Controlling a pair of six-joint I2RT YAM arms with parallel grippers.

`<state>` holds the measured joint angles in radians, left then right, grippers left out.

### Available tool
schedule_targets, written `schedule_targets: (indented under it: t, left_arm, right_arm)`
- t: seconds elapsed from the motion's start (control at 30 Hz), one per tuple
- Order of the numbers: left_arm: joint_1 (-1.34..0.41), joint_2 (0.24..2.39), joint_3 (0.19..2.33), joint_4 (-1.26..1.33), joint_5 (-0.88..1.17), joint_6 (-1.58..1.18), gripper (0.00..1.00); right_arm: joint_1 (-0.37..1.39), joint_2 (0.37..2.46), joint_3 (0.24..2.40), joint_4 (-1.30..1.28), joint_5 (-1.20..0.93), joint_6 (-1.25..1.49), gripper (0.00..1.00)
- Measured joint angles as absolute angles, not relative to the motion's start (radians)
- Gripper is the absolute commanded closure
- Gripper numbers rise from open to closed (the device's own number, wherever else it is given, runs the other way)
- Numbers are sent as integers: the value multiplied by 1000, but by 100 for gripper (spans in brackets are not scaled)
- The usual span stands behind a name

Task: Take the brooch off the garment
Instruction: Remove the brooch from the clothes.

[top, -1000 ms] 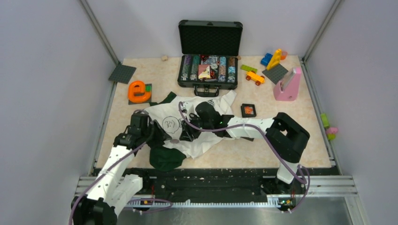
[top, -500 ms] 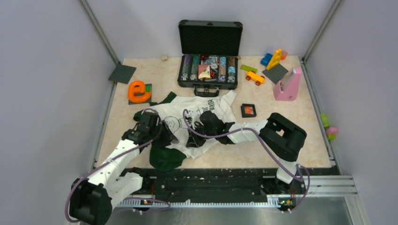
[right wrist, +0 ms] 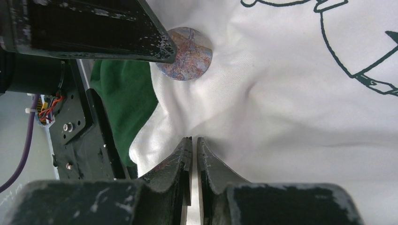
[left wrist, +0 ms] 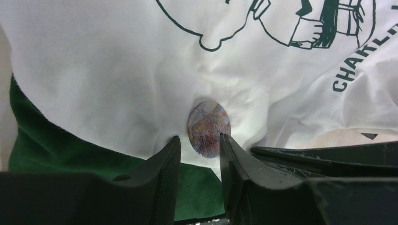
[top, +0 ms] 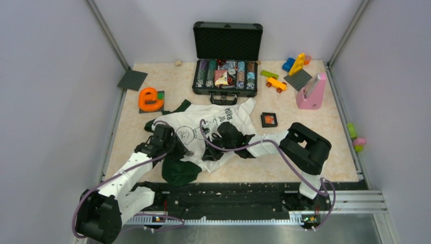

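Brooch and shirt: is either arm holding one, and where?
The right fingers pinch a fold of the shirt near the brooch. The left fingers straddle the brooch's lower edge, open, not gripping it.

Your surroundings: beige speckled tabletop (top: 167, 81), centre; plain pale grey walls (top: 51, 76) left, right, top; slanted metal posts (top: 108, 33) at upper corners; metal rail (top: 356, 198) along bottom; even light.

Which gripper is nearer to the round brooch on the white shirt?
Left. The left gripper has its open fingertips at either side of the lower edge of the brooch. The right gripper is apart from it, shut on a fold of the white shirt.
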<state>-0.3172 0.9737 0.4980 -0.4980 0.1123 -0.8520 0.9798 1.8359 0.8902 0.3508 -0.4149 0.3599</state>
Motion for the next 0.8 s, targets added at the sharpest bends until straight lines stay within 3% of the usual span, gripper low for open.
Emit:
schedule_targets:
  t: [0.5, 0.8]
  left_arm:
    - [-317, 969, 492, -450, 81, -886, 97]
    - [-319, 906, 590, -540, 51, -823, 100]
  right_arm:
    - [980, 1836, 890, 360, -414, 364, 91]
    - [980, 1827, 890, 352, -408, 342, 89]
